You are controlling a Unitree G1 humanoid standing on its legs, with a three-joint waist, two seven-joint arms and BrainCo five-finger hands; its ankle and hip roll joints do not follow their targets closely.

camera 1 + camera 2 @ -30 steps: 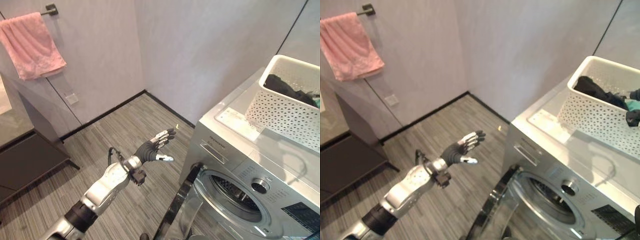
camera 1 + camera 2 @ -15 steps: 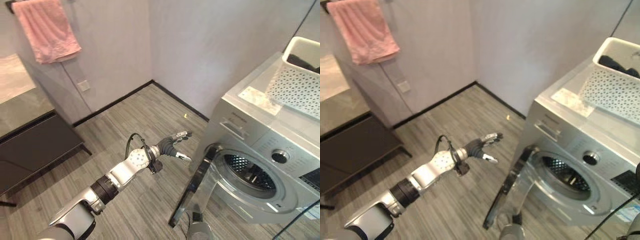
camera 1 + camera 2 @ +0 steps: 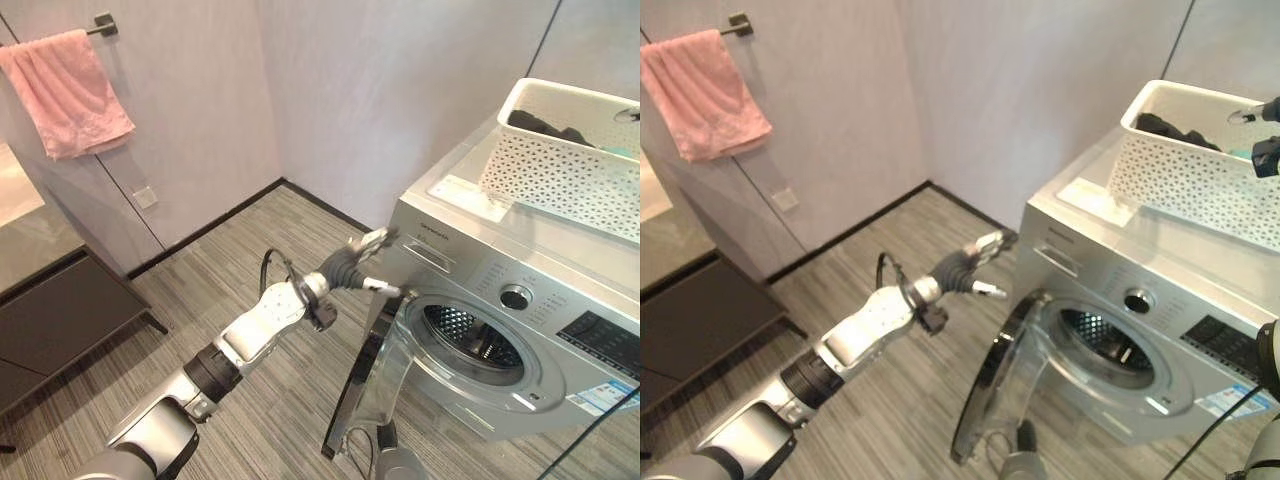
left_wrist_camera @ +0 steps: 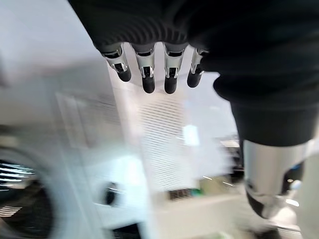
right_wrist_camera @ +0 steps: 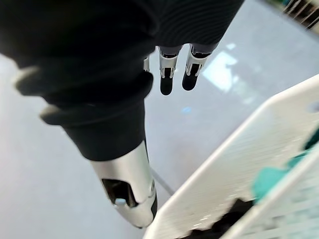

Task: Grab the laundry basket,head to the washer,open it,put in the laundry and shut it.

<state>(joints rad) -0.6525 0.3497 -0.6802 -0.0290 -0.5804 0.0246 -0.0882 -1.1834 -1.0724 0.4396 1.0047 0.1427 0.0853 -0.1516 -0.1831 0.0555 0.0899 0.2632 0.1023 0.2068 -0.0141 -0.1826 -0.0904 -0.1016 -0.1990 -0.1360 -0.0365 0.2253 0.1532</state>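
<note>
The washer [image 3: 500, 330] door [image 3: 375, 375] hangs wide open, drum exposed — the left hand [image 3: 362, 262] moves quickly with fingers straight past the door's top edge, not holding it. The white laundry basket [image 3: 560, 160] rests on the washer's top toward the back, dark clothes [image 3: 545, 126] inside. The right hand [image 3: 1262, 135] hovers over the basket's rim, fingers relaxed, holding nothing — looks ready to reach in.

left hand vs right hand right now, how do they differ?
The left hand is low, at the washer's open door; the right hand is high, above the laundry basket. The left hand's arm stretches across the floor; the right hand shows at the picture's edge. Both are open, holding nothing.
</note>
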